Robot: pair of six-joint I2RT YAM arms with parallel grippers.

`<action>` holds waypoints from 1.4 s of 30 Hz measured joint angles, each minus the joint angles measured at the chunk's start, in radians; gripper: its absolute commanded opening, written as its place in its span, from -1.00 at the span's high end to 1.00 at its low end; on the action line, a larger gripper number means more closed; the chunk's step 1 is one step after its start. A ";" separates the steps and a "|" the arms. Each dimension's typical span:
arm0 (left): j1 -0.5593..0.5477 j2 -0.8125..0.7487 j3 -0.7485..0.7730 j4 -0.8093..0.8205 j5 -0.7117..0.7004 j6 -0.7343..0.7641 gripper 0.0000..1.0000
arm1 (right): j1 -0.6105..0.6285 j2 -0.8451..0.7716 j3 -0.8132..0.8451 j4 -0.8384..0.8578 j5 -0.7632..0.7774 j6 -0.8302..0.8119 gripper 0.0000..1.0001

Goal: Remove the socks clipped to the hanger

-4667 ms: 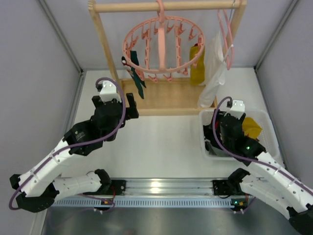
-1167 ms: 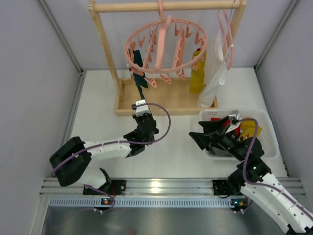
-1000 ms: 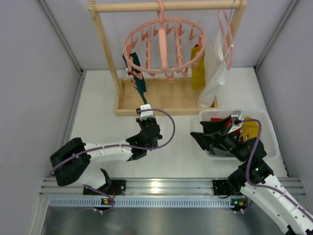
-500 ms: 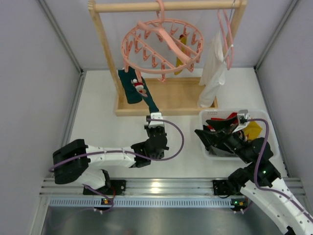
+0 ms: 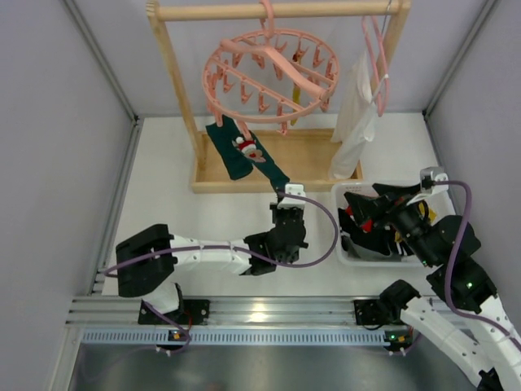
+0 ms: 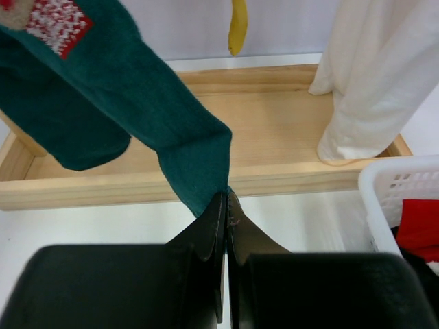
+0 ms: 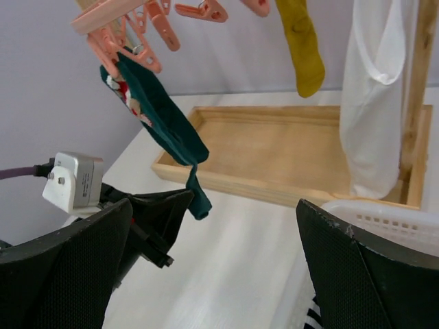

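Observation:
The round pink hanger (image 5: 269,73) hangs tilted from the wooden rail. Two dark teal socks (image 5: 240,151) are clipped at its near left edge, one with a red and white mark. My left gripper (image 5: 282,192) is shut on the toe of the longer teal sock (image 6: 175,130), which is pulled taut and slanted toward the basket; the tips (image 6: 226,197) pinch its end. A mustard-yellow sock (image 7: 302,41) hangs from the far side. My right gripper (image 5: 360,217) stands open above the basket, with nothing between its fingers (image 7: 75,267).
A wooden rack with a tray base (image 5: 277,163) holds the rail. A large white cloth (image 5: 356,114) on a thin pink hanger (image 5: 376,61) hangs at the right. The white basket (image 5: 336,213) at front right holds red and yellow socks (image 6: 418,229). Grey walls on both sides.
My left gripper has moved right and nearer with the teal sock's toe, stretching it. The hoop hanger has swung and tilted. My right arm has risen and shifted right over the basket.

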 measured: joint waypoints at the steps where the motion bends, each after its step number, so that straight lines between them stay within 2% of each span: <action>1: -0.002 0.018 0.017 0.001 0.007 0.006 1.00 | 0.000 0.013 0.021 -0.018 0.015 -0.005 -0.98; 12: -0.027 0.182 0.193 0.006 0.043 0.082 1.00 | 0.000 0.148 0.270 -0.138 0.063 -0.080 -0.96; 33: -0.084 0.358 0.439 0.011 0.077 0.234 1.00 | 0.000 0.515 0.585 -0.235 -0.101 -0.186 -0.88; 42: -0.086 0.427 0.504 0.011 0.108 0.272 1.00 | 0.006 0.640 0.668 -0.257 -0.114 -0.226 -0.73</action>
